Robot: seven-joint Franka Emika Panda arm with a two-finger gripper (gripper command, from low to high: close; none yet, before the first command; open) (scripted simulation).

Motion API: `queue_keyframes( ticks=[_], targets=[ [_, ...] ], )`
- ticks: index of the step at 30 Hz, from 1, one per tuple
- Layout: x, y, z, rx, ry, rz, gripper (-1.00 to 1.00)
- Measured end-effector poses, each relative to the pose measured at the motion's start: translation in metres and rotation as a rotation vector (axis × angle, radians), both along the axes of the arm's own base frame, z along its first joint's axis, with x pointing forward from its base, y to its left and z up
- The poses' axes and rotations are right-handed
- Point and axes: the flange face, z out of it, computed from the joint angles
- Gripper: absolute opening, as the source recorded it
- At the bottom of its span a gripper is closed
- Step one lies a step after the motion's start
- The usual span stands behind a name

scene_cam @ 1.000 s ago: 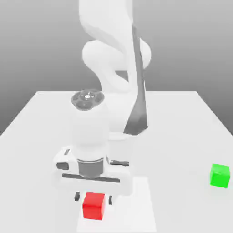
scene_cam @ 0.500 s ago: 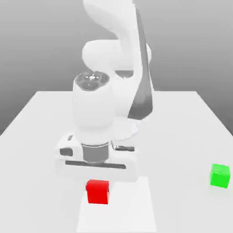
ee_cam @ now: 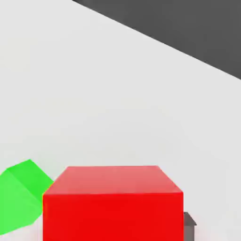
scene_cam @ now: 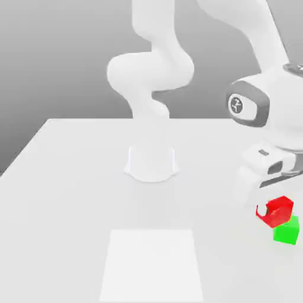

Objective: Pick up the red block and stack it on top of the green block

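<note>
No readable text, number or brand anywhere; the arm (scene_cam: 260,106) bears only a small round emblem, too small to read.

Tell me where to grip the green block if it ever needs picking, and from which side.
Take the green block from straight above, fingers on two opposite vertical faces. It is a plain cube resting flat on the table, so its faces are parallel and nothing crowds its sides. For now the red block, held in the hand, hangs close over it, blocking that approach.
</note>
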Motion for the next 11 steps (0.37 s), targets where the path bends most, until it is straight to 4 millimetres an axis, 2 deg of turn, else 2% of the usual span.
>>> queue_keyframes(
  ticks=[1,2,7,8,11],
  targets=[
    [-0.016,0.016,0.002,-0.002,-0.002,0.040,-1.00],
    [-0.019,0.021,-0.001,-0.003,-0.004,0.047,-1.00],
    [-0.020,0.024,-0.046,-0.004,-0.007,0.046,-1.00],
    [-0.021,0.023,-0.056,-0.004,-0.006,0.047,1.00],
    [-0.021,0.023,-0.056,-0.004,-0.006,0.047,1.00]
  ],
)
